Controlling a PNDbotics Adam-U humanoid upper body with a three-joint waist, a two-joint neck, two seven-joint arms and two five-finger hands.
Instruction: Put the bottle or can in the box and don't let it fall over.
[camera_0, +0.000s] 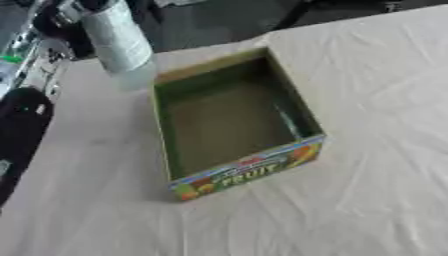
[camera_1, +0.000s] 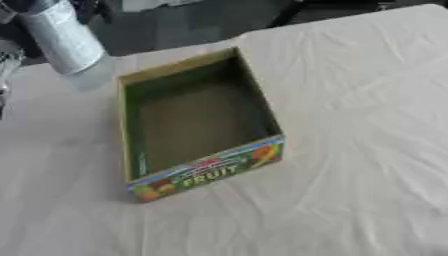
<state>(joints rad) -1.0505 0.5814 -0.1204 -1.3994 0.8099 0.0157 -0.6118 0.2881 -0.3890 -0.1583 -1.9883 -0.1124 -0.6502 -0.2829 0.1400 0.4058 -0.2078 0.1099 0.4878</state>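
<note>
White wrinkled tablecloth (camera_0: 367, 100) is carrying an empty fruit box (camera_0: 232, 125). Left hand (camera_0: 70, 20) is curling round the top of a clear labelled bottle (camera_0: 118, 42), which is tilting just beyond the box's far-left corner.

Both head eyes look steeply down, close, sharing the box (camera_0: 232, 122) on the table (camera_0: 376, 100).

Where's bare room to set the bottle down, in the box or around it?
The box is empty inside, its whole floor free. Bare cloth table runs right of the box and in front of its FRUIT end. Crowded only at the far-left corner, where the left hand holds the bottle beside dark clutter.
</note>
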